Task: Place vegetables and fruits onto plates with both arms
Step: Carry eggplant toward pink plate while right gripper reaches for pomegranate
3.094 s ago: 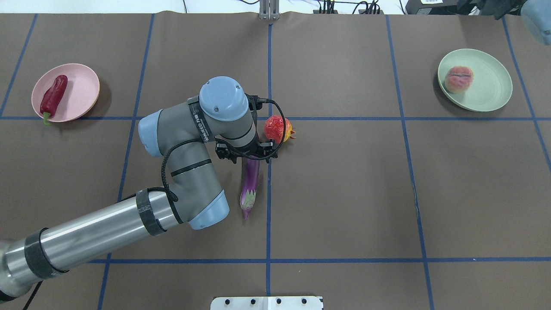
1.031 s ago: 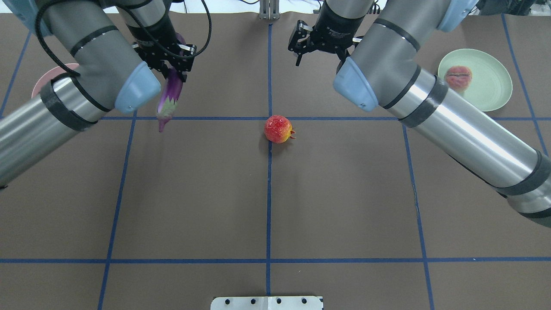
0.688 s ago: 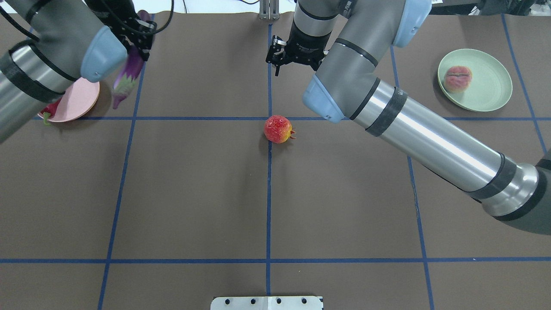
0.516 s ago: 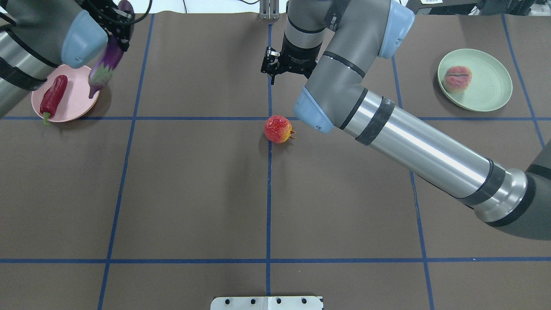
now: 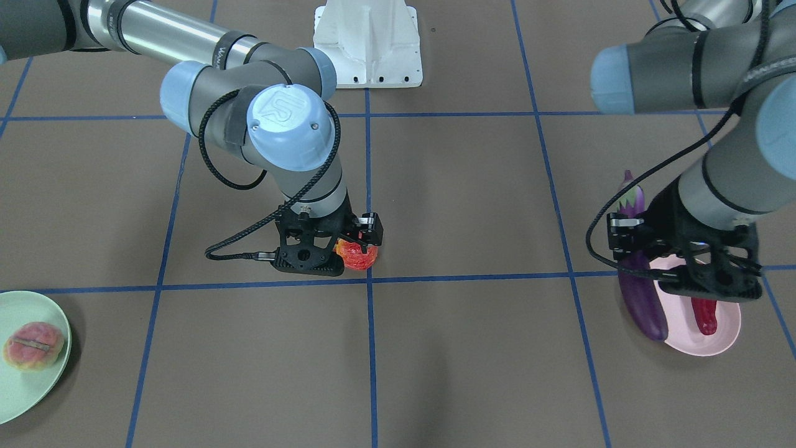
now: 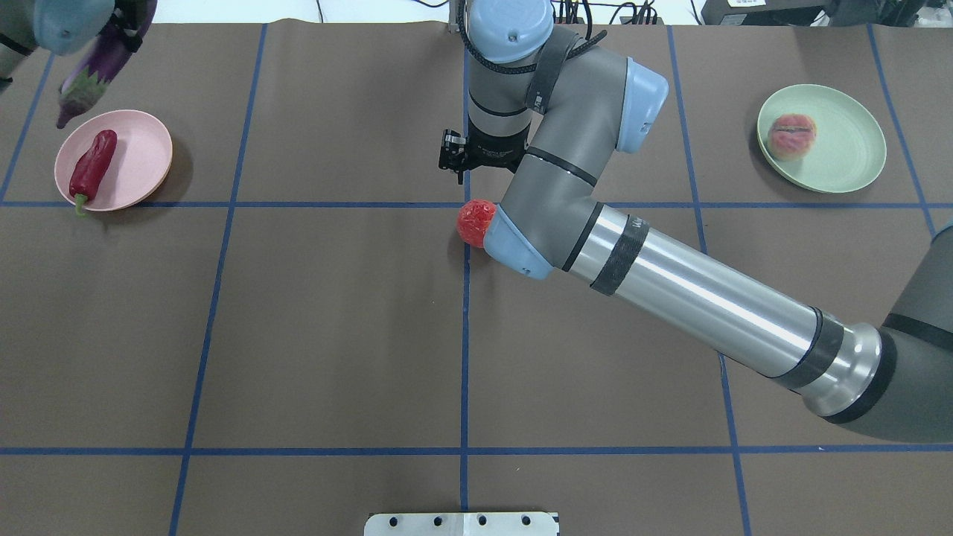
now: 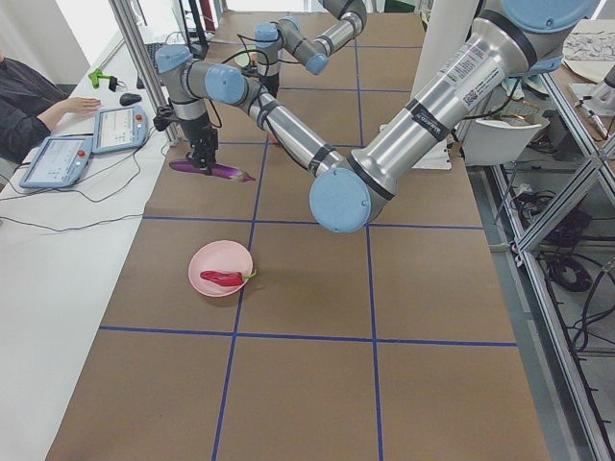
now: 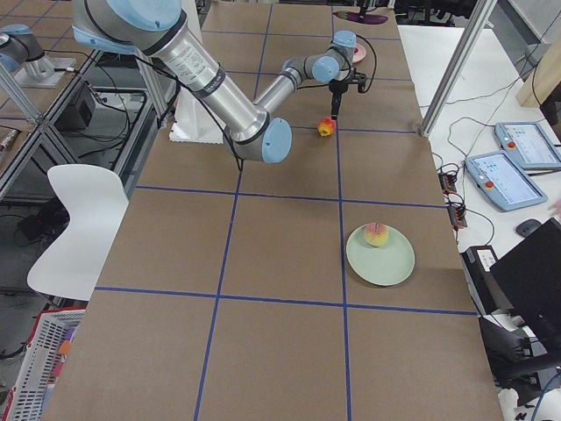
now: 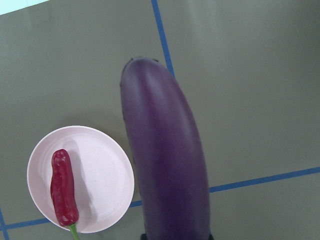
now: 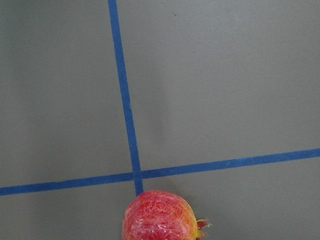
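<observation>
Eggplant (image 5: pixel 642 292) is gripped by the left claw (image 5: pixel 640 252), held clear of the counter (image 5: pixel 472 361), beside the pink plate (image 5: pixel 721 339) and not on it. Chili (image 5: pixel 704 314) is seen lying in that plate. Right claw (image 5: pixel 311 264) is hung just above the pomegranate (image 5: pixel 356 256), which sits on the counter at a tape crossing; this claw is open. Peach (image 5: pixel 32 351) is seen on the green plate (image 5: pixel 25 311).
</observation>
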